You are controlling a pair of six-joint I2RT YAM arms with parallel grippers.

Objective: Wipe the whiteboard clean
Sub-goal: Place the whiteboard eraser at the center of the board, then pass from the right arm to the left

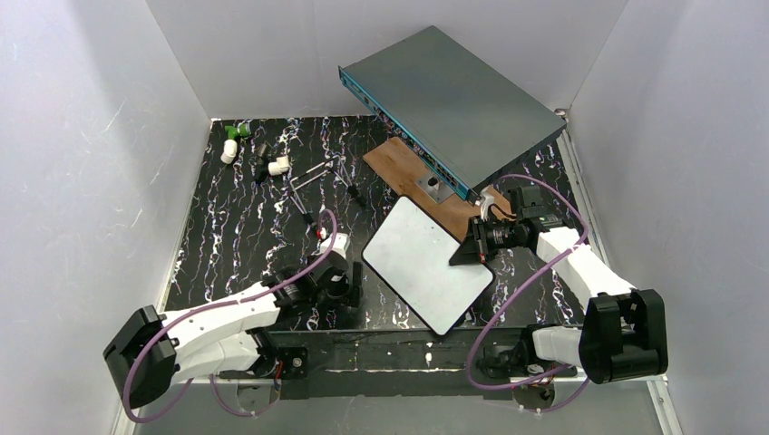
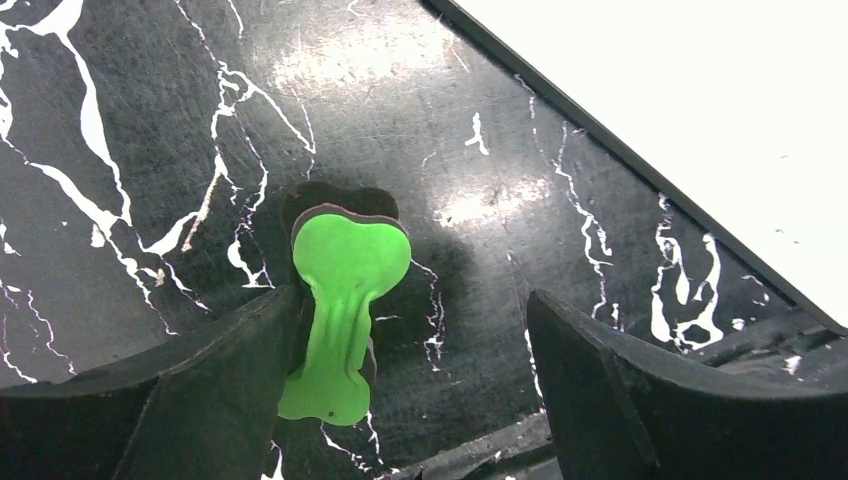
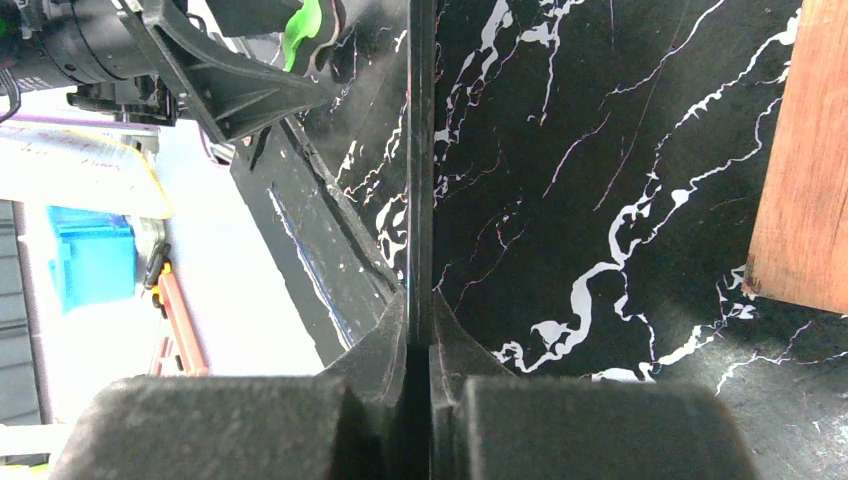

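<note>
Blank whiteboard [image 1: 426, 263] at worktop [image 1: 245, 227] centre. Clamped by 3 o'clock edge in right gripper [image 1: 467, 246], likely to stop sliding under wipes. At its 9 o'clock, left gripper [image 2: 415, 340] spread wide, green eraser [image 2: 345, 300] touching one finger only, unsqueezed: wiping probably finished.

The tabletop [image 1: 227, 236] before me was black, streaked with white marble veins. The whiteboard [image 1: 422, 263] lay near its middle, turned at an angle, its face blank. Just beyond it lay a brown wooden plank [image 1: 399, 168], with a grey-teal metal box [image 1: 453, 100] over its far end. Small green and white parts [image 1: 238, 131] and thin dark sticks [image 1: 304, 195] were scattered at the far left. A green, bone-shaped piece [image 2: 345, 300] with a dark backing sat on the marble near the whiteboard's rim.
</note>
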